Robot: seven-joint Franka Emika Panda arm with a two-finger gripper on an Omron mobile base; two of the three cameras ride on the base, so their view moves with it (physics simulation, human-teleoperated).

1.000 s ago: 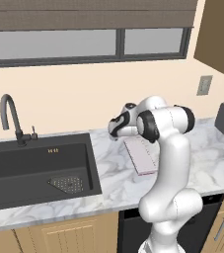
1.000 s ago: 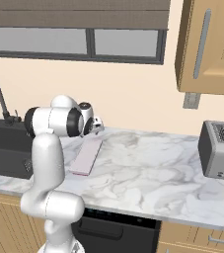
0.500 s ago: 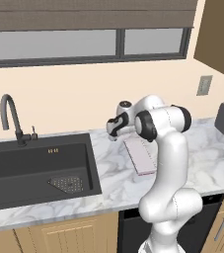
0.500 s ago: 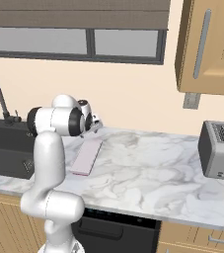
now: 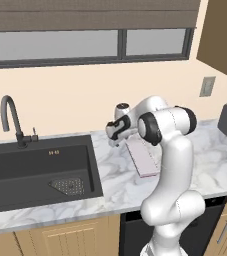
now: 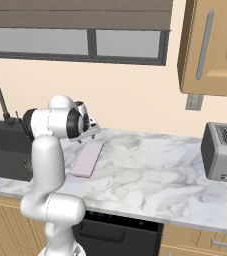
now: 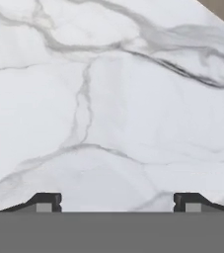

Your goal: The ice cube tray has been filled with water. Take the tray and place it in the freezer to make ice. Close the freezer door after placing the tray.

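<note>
Hand [image 7: 114,202] low over bare marble worktop [image 7: 133,99], fingers set well apart, nothing between them (tips just above the stone in hand view). Ice cube tray [image 5: 142,156] flat on worktop beside the arm, near end toward the front edge, far end reaching to just under the hand [image 5: 116,134]; not gripped, not lifted. Sink [image 5: 35,167] off to the left, toaster [image 6: 224,152] well apart on the right. Judged: pickup not yet made; carry, placing in freezer and door closing all left.

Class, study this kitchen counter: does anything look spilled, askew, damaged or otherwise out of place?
Nothing looks spilled or damaged. The ice cube tray lies flat on the marble counter, angled to its edge, and the toaster stands upright.
</note>
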